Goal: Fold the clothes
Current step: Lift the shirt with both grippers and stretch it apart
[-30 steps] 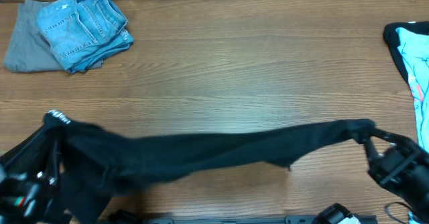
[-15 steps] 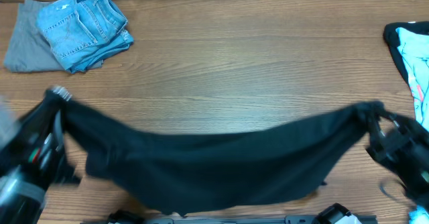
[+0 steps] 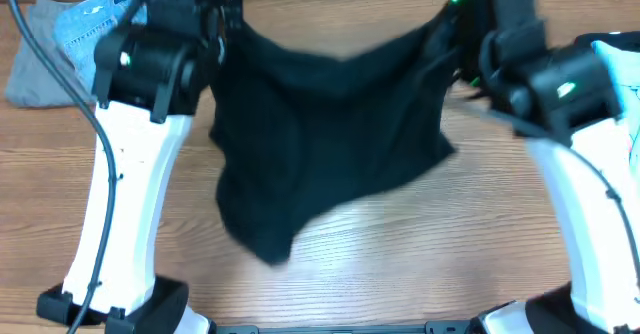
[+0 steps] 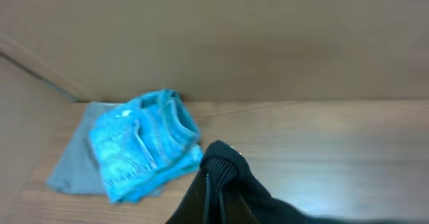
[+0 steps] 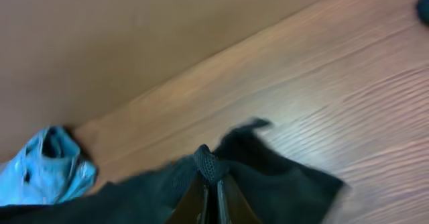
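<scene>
Standing at the near edge of the wooden table (image 3: 420, 274), the white left arm (image 3: 120, 204) and right arm (image 3: 575, 204) are seen reaching up and away from their bases. Item one, the black garment (image 3: 330, 134): it is held aloft between the two arms by its upper corners and hangs in a loose sheet over the middle of the table. Its top edge sags between the grips and its lower end droops towards the near left. Whether that lower end touches the wood cannot be told. Item two, the left gripper (image 4: 216, 190): it is clamped tight on a bunched corner of the garment, and a knot of black fabric is squeezed up above the fingers. Item three, the right gripper (image 5: 214, 197): it is likewise pinched closed on the opposite corner, with a small gathered peak of cloth showing between the fingers (image 5: 196, 202). Item four, the light blue denim jeans (image 4: 144, 143): they are folded and laid at the far left corner of the table, well apart from the garment. Item five, a grey cloth (image 4: 74, 163): it is tucked partly under the jeans on their outer side. Item six, a plain brown wall (image 4: 268, 36): it is set behind the far edge of the table.
</scene>
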Robot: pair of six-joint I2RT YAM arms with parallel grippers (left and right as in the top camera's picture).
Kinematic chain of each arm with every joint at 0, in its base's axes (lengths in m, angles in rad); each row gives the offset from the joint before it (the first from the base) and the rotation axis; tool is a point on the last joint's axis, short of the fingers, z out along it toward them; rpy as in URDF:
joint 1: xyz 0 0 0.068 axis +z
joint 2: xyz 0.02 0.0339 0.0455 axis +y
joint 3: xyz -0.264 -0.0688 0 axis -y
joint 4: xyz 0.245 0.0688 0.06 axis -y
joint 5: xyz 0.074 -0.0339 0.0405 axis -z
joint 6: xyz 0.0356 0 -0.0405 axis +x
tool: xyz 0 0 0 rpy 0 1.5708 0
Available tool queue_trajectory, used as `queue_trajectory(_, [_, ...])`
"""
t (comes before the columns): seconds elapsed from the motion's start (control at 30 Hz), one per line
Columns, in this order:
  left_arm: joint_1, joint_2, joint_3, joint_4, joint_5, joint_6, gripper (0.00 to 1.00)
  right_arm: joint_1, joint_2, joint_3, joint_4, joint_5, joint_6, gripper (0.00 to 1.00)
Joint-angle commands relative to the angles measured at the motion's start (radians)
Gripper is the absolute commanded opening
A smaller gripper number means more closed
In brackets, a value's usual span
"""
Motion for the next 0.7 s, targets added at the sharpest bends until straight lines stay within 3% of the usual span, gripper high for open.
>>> queue_trajectory(0.0, [0.047,-0.07,0.215,0.002,-0.035,0.047,0.04,-0.143,-0.073,0.227,-0.027,-0.079,-0.094,0.04])
queue_trajectory(0.13, [0.076,-0.102,0.338,-0.072,0.089,0.057,0.04,-0.315,-0.083,0.406,-0.171,-0.241,-0.123,0.04])
queue_trajectory(0.3, [0.093,-0.097,0.331,-0.234,0.232,0.05,0.04,-0.405,-0.077,0.42,-0.355,-0.259,-0.125,0.04])
queue_trajectory(0.47, [0.095,-0.006,0.245,-0.386,0.259,-0.062,0.04,-0.401,-0.068,0.232,-0.388,-0.315,-0.14,0.04])
queue_trajectory(0.67, [0.095,0.117,0.061,-0.435,0.434,-0.068,0.04,-0.401,-0.068,-0.101,-0.336,-0.319,-0.138,0.04])
